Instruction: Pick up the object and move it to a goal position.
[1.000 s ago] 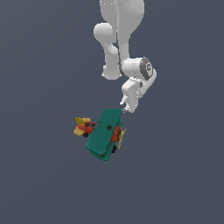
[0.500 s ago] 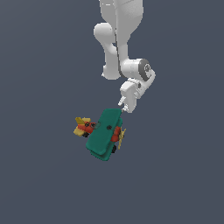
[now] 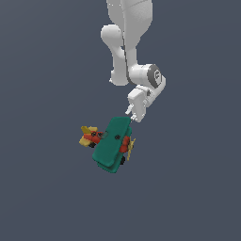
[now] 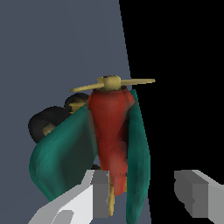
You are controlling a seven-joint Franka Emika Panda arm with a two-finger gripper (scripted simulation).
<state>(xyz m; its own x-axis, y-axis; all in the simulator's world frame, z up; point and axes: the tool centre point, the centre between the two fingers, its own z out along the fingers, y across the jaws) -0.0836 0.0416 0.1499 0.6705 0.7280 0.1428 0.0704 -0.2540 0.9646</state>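
- On my exterior view the white arm [image 3: 127, 42] comes down from the top of the picture, bends at the wrist, and points its gripper [image 3: 133, 116] down toward the exterior view's left.
- The toy biplane [image 3: 110, 143] lies just below the gripper tip on the flat grey ground [image 3: 42, 188]. Its teal wings [image 3: 112, 141] are the broadest part; the upper edge of the wing looks touching or nearly touching the gripper tip, and I cannot tell which from here.
- The red body [image 4: 111, 131] fills the middle of my wrist view, between the two wing slabs.
- In the wrist view the two fingers [image 4: 101, 192] stand apart, spread wider than the body; one sits beside the tail end of the body, the other well clear of the wing. So the tool is released, grasping nothing.
- The yellow tail [image 3: 88, 134] points to the exterior view's left.
- The yellow propeller [image 4: 111, 83] is at the far end of the body.
- Black wheels [image 4: 46, 124] show beside one wing.
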